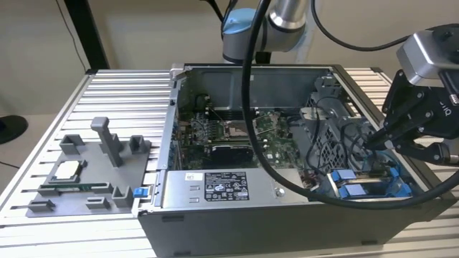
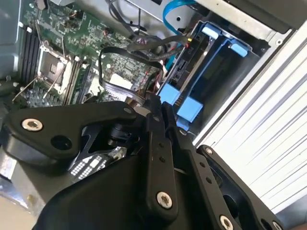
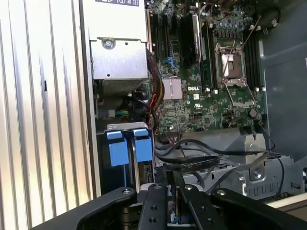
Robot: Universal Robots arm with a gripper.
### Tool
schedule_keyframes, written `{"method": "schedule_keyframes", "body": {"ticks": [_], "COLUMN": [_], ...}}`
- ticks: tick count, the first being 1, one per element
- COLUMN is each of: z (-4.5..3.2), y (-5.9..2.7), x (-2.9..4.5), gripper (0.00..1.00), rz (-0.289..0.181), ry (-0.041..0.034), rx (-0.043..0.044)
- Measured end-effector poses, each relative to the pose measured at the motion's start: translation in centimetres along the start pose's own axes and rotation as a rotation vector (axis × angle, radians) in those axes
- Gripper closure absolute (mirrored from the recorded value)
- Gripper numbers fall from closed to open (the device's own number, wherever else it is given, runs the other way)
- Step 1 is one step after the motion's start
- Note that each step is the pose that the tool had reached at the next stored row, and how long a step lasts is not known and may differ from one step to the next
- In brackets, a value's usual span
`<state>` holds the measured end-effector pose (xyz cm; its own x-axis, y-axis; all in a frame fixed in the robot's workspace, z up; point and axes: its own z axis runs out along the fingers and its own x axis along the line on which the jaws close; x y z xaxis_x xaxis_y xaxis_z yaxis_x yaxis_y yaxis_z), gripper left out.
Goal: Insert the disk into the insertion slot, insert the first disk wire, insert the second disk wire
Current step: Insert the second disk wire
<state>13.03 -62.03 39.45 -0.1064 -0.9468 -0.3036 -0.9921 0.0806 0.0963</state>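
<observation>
Tool [image 1: 379, 144]: fingers drawn together, nothing visibly held, above the case's corner bay.
Disk [image 3: 125, 148]: seated in insertion slot [image 1: 373, 185], blue tabs showing.
Room: cables [image 3: 201, 155] crowd the bay edge.

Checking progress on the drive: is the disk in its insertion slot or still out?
In. The disk sits down in the insertion slot, only its blue tabs showing above the bay.

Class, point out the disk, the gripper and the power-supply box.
disk [image 3: 125, 146]: first wrist view, blue carrier tabs.
gripper [image 1: 387, 141]: exterior view, between fingertips.
power-supply box [image 1: 215, 189]: exterior view, labelled side.
</observation>
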Motion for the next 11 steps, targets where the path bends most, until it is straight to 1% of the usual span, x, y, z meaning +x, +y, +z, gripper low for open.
{"method": "schedule_keyframes", "body": {"ticks": [3, 4, 6, 11], "z": [0.14, 0.16, 0.16, 0.15], "y": [0.15, 0.25, 0.35, 0.38], "x": [0.31, 0.42, 0.6, 0.63], "gripper": [1.0, 1.0, 1.0, 1.0], "rz": [-0.006, -0.007, -0.007, -0.007], "ry": [-0.0015, -0.0016, -0.0018, -0.0017], "rx": [0.0166, 0.0204, 0.0216, 0.0216]}}
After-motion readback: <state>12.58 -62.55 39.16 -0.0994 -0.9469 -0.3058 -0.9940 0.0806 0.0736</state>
